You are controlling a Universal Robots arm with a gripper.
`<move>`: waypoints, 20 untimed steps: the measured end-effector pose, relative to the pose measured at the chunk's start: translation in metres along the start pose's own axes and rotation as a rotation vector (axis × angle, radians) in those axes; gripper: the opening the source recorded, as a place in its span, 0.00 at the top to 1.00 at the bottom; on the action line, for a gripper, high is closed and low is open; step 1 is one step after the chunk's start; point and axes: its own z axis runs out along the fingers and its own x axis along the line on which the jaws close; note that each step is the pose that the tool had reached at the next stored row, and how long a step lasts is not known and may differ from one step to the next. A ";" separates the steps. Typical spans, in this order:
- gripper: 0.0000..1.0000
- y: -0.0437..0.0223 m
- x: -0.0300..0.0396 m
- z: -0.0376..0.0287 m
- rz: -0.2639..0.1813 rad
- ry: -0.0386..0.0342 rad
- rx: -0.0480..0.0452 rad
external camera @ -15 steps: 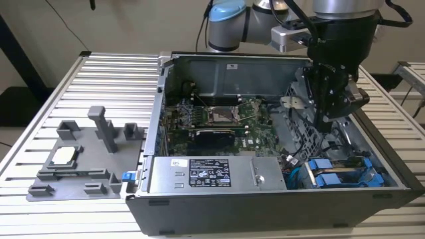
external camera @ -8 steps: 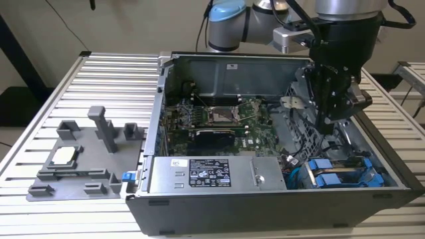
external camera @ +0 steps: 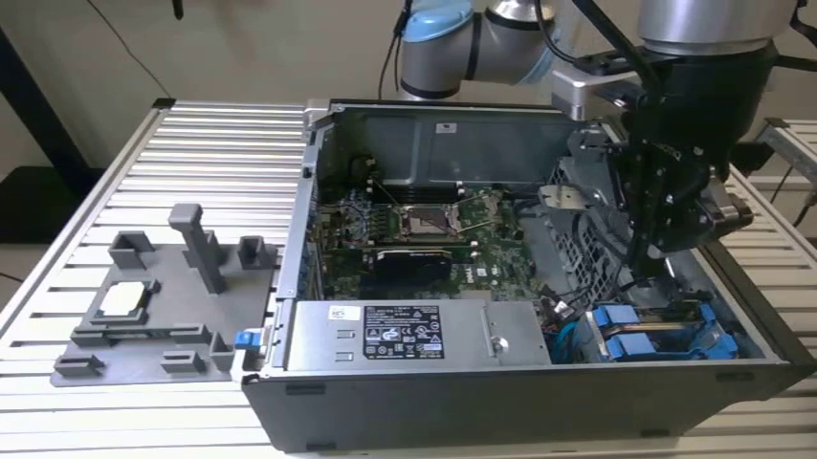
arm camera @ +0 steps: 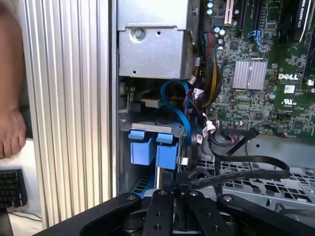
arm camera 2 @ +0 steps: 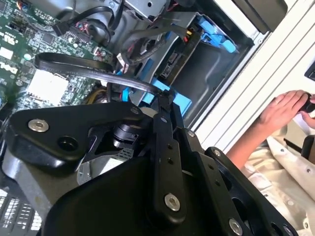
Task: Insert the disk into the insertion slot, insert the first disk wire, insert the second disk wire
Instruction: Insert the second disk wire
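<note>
The disk (external camera: 634, 337), framed by its bright blue bracket, sits in the insertion slot (external camera: 722, 330) at the case's front corner on the exterior view's right. Its blue tabs (arm camera: 143, 147) and bracket (arm camera 2: 212, 33) show in both wrist views. My gripper (external camera: 637, 275) reaches down into the case just above the disk. In the first wrist view the gripper (arm camera: 175, 189) is shut on the end of a flat black disk wire (arm camera: 256, 164). That wire (arm camera 2: 74, 61) loops away over the motherboard. A blue wire (arm camera: 175, 101) curls above the disk.
The silver power supply (external camera: 398, 335) lies along the case's front wall. A grey fixture tray (external camera: 153, 296) stands on the table at the exterior view's left. A person's hand (arm camera 2: 285, 105) rests beyond the case wall, near a keyboard (arm camera: 11, 189). Wire bundles (arm camera: 209, 78) crowd the drive bay.
</note>
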 end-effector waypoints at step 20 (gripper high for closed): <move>0.84 -0.0069 0.0284 0.0080 0.024 -0.1728 -0.0051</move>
